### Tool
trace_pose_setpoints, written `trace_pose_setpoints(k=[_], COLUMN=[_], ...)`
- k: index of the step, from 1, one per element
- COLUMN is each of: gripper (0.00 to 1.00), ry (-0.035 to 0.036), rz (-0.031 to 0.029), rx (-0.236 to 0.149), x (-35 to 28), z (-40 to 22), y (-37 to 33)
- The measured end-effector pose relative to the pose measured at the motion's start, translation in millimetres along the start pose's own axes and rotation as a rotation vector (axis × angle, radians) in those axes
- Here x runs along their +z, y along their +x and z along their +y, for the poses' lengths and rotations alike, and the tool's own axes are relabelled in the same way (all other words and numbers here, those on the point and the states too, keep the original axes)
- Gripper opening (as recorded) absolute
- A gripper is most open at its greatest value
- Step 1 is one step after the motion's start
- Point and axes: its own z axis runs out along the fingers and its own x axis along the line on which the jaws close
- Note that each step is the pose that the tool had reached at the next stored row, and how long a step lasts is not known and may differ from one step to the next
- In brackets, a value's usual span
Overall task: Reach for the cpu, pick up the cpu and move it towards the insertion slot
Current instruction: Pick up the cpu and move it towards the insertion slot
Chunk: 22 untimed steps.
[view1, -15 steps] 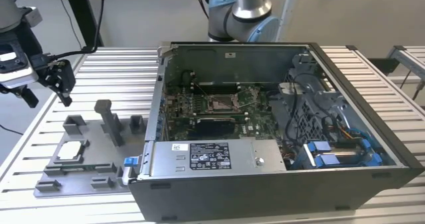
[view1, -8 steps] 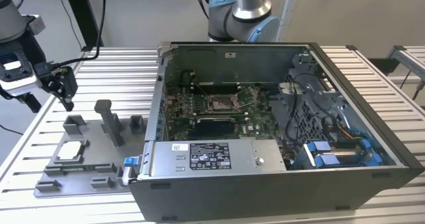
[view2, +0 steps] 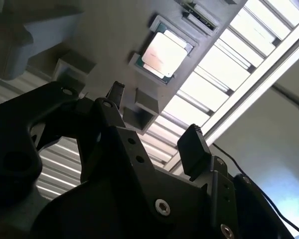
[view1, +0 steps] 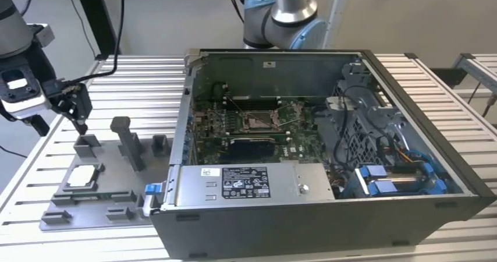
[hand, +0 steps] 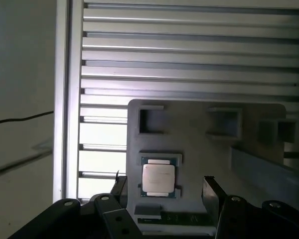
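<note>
From where I stand, the claw [view1: 80,124] hangs over the far end of the grey tray [view1: 116,183], at the exterior view's left. It points down and its tip is well above the upright blocks. Its fingers [hand: 212,188] are spread apart with nothing between them, so it is released and carrying nothing.

The chip [view1: 84,176] lies flat in its recess on the tray, pale face up. It is about midway between the tray's near and far ends, and the claw is not touching it. In the exterior view it sits almost straight below the claw's tip in the picture. I take that to mean it is lower and a little nearer the camera, with hardly any offset to either side.

In the first wrist view the chip shows just beyond the two dark fingertips, squarely in the gap between them. Its edges run roughly true to the line of the fingers. It is square, so it has no long side to favour, and the spread looks about twice as wide as the chip.

The socket [view1: 260,120] sits deep inside the open computer case [view1: 311,227], well apart from the tray towards the exterior view's right. Its metal frame looks empty. As I read it, the reach is under way and the grasp is not yet made.
</note>
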Motion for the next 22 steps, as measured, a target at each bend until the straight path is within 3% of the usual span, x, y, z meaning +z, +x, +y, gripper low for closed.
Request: trace_pose_setpoints(k=[13, 22], gripper=[1.0, 1.0], ry=[-0.0001, 0.0], rz=[0.0009, 0.0025], rx=[0.0, 0.0], x=[19.2, 31.5], z=[-2.6, -9.5], y=[0.0, 0.4])
